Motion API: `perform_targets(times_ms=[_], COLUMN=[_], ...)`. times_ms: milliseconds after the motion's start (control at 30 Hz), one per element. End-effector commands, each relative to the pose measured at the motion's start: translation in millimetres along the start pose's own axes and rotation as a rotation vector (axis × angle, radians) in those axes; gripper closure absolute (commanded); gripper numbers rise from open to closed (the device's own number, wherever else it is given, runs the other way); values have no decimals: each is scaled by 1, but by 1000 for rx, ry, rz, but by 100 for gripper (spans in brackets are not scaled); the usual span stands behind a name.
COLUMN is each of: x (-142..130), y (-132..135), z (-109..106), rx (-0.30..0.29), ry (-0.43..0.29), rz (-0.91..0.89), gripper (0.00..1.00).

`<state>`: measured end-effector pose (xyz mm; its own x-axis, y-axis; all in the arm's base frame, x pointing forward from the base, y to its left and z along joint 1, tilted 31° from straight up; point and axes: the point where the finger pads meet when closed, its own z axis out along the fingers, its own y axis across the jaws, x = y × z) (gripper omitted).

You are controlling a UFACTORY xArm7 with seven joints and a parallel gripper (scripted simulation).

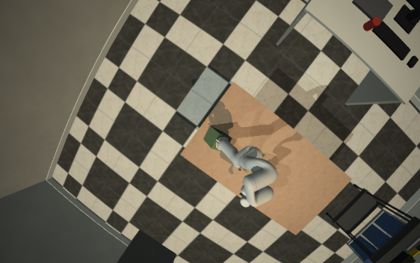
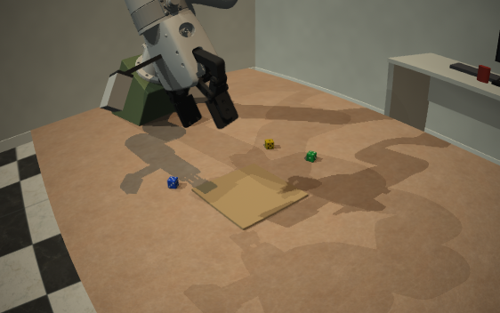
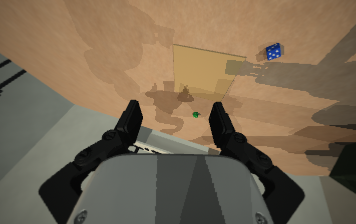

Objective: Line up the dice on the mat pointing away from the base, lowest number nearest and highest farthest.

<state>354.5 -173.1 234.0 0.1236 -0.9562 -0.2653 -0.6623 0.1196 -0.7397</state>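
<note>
The tan square mat lies flat on the table. The blue die lies off the mat, left of it in the exterior view. The yellow die lies off the mat, on its base side; I do not make it out in the wrist view. The green die lies off the mat, to the right of the yellow one in the exterior view. The top numbers are too small to read surely. My gripper is open and empty, tilted, high above the table.
The arm's green base block stands at one end of the brown table top. The arm hides much of the work area in the top view. A white desk with a red cup stands beyond the table.
</note>
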Motion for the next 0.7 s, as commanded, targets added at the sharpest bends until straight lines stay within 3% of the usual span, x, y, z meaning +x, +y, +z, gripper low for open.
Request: perform_targets(times_ms=[0, 400, 467, 667], x=[4, 4, 11, 11], y=[21, 21, 50, 50], z=[-7, -7, -16, -16], rx=[-64, -64, -149, -149], ry=[44, 44, 110, 110], rz=[10, 10, 20, 20], gripper=[0, 0, 0, 0])
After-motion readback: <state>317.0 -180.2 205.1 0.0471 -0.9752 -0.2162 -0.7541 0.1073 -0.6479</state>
